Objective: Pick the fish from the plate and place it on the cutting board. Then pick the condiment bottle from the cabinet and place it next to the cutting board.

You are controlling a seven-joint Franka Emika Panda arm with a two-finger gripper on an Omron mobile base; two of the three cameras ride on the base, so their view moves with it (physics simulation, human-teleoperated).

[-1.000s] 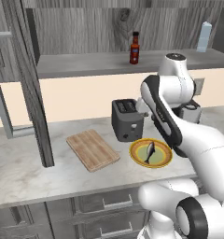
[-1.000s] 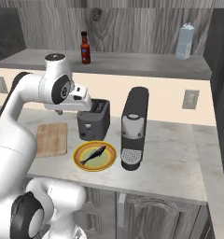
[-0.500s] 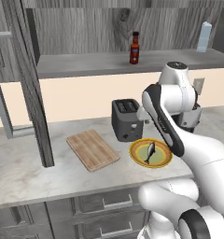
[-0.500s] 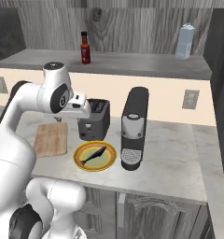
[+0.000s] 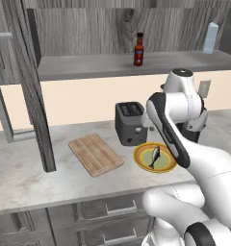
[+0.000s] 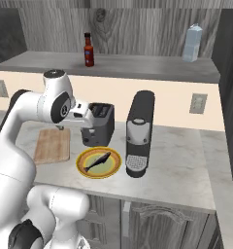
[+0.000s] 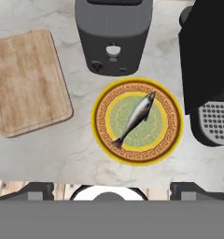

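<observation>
Gripper (image 7: pixel 112 186), jaws wide, is hovering over the fish (image 7: pixel 135 117) on the plate (image 7: pixel 172 135) (beside the toaster (image 7: pixel 114 35)) and needing to straddle its slim body crosswise.

plate (image 5: pixel 142 162): on the marble counter (image 5: pixel 31 178), just right-front of the toaster (image 5: pixel 130 123)
fish (image 5: pixel 155 156): lying diagonally on the plate
cutting board (image 5: pixel 95 153): flat on the counter, left of the toaster, apart from the plate
condiment bottle (image 5: pixel 138 50): upright on the cabinet (image 5: pixel 88 65) shelf, above the toaster
pale bottle (image 5: pixel 210 38): same shelf, well right of the toaster
arm (image 5: pixel 173 127): bent over right of the toaster, covering the plate's right edge
</observation>
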